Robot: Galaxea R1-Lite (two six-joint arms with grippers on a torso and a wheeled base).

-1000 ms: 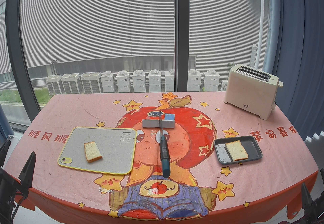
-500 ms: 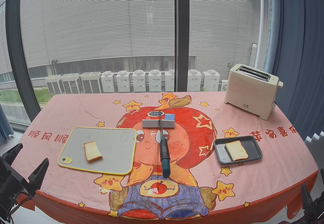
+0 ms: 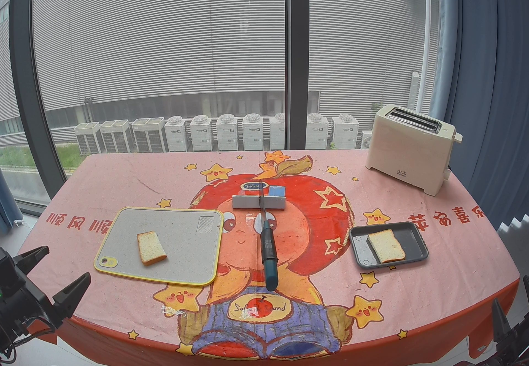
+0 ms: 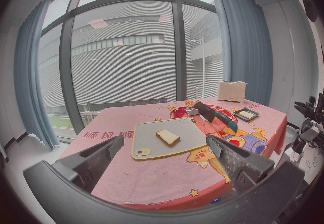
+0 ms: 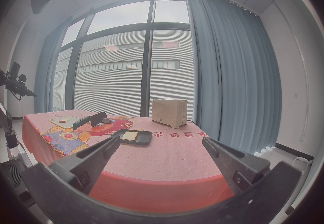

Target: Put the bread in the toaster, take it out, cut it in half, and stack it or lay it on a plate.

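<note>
Source: daylight through the tall dark-framed glass window [image 3: 160, 53] behind the table; bright and even.
Sky: pale and overcast in the wrist views.
Shadows: soft and faint; a slight dark band under the cream box-shaped toaster [image 3: 410, 147] on the pink cartoon-printed tablecloth [image 3: 138, 180].
Glare: pale rectangles of ceiling lights mirrored in the glass in both wrist views.
Distortion: fisheye; window frame and grey-blue pleated curtain [image 3: 490, 80] bow at the head view's edges; stronger curving in the wrist views.
Corners: wrist views darken to black in a round vignette.
Foreground: left gripper [image 4: 164, 140] and right gripper [image 5: 161, 139], fingers spread wide, look dark against the bright room.
</note>
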